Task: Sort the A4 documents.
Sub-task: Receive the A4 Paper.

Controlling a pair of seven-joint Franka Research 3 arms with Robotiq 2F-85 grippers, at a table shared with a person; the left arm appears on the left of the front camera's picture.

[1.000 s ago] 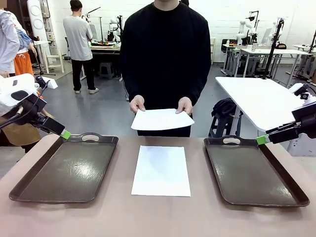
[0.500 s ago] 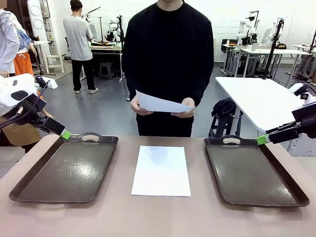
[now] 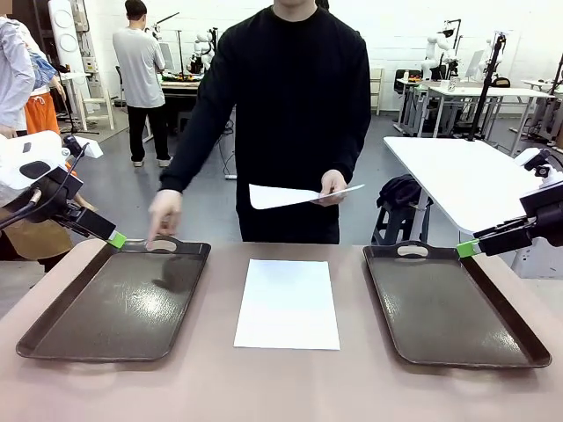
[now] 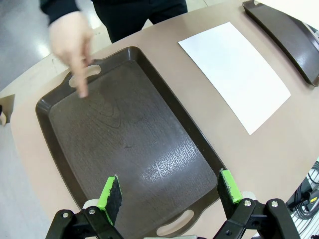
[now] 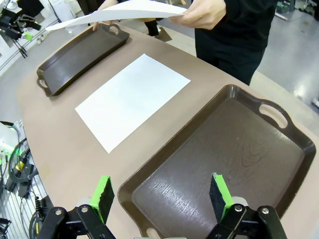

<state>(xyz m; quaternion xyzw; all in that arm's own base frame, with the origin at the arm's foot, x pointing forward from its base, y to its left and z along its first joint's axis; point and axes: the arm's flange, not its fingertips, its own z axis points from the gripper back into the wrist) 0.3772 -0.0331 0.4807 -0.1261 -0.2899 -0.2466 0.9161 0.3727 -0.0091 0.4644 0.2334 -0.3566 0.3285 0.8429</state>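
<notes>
**A person pointed, facing two robot arms**

One white sheet lay flat on the table, between the left tray and the right tray. The person's one hand held a second sheet in the air. The other hand pointed at the left tray's far end. The left jaws and right jaws stood wide apart, gripping nothing.

A left tray and a right tray lie well apart on the tan table.
</notes>
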